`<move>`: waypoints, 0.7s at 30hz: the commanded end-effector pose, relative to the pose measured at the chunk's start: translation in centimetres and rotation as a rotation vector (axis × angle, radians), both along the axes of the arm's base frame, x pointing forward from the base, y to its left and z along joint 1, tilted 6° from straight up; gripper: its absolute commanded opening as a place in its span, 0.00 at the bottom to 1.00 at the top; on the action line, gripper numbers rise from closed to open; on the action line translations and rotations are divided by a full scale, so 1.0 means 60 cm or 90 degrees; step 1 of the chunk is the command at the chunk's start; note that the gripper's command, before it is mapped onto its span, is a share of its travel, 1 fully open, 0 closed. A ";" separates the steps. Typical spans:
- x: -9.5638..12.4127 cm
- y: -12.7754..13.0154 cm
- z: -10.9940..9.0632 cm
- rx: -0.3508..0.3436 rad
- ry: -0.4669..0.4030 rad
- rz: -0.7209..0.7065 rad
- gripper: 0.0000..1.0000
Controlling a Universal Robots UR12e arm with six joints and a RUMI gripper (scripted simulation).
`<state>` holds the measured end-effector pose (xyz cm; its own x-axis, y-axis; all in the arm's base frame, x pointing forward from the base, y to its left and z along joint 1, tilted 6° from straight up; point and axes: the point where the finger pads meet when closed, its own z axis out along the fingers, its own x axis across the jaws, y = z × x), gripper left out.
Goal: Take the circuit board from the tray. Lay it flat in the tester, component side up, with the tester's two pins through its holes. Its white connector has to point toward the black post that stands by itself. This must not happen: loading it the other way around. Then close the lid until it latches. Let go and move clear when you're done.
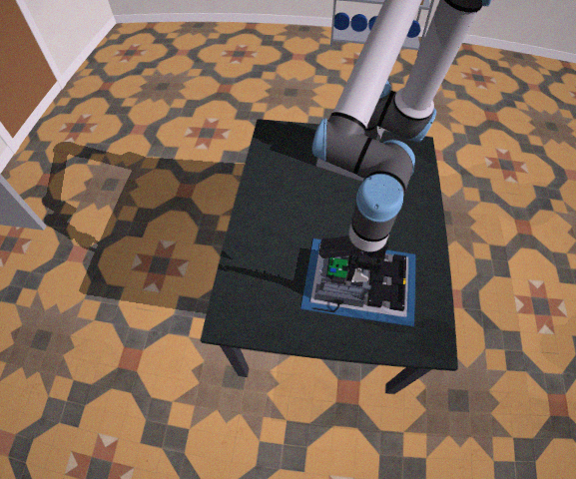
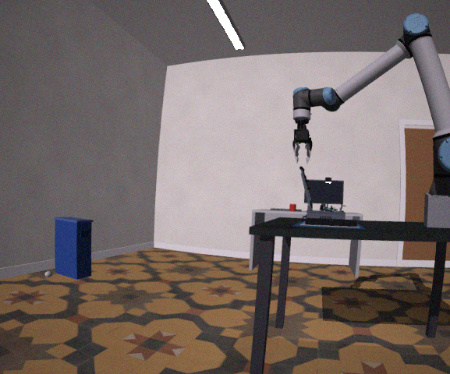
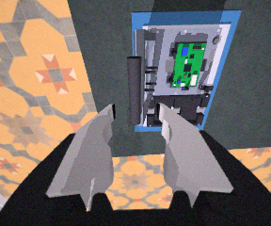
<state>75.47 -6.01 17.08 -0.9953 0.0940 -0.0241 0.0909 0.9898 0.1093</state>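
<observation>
In the upper centre of the wrist view, the green circuit board (image 3: 188,65) lies flat inside the grey tester (image 3: 161,71), which sits on a blue mat (image 3: 233,44) on the dark bench (image 3: 103,56). The tester's lid (image 3: 134,88) stands raised along its left side. The gripper (image 3: 136,123) hangs well above, its fingers partly apart and holding nothing.

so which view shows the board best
Wrist: the green board faces the camera unobstructed, components visible. Top shows part of it beside the arm's wrist. Exterior sees the fixture side-on; the board can't be made out.
</observation>
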 end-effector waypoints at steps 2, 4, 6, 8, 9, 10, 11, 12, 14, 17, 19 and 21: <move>0.001 0.000 -0.002 0.000 -0.001 0.000 0.30; 0.001 0.000 -0.005 0.000 -0.001 0.000 0.30; 0.001 0.001 -0.009 0.000 -0.001 0.000 0.30; 0.002 0.001 -0.013 0.000 -0.001 0.000 0.30; 0.002 0.001 -0.015 0.000 -0.001 0.000 0.30; 0.002 0.002 -0.018 0.000 -0.001 0.000 0.30; 0.002 0.002 -0.020 0.000 -0.001 0.000 0.30; 0.002 0.002 -0.023 0.000 -0.001 0.000 0.30; 0.003 0.003 -0.028 0.000 -0.001 0.000 0.30; 0.003 0.003 -0.031 0.000 -0.001 0.000 0.30; 0.003 0.004 -0.036 0.000 -0.001 0.000 0.30; 0.003 0.004 -0.042 0.000 -0.001 0.000 0.30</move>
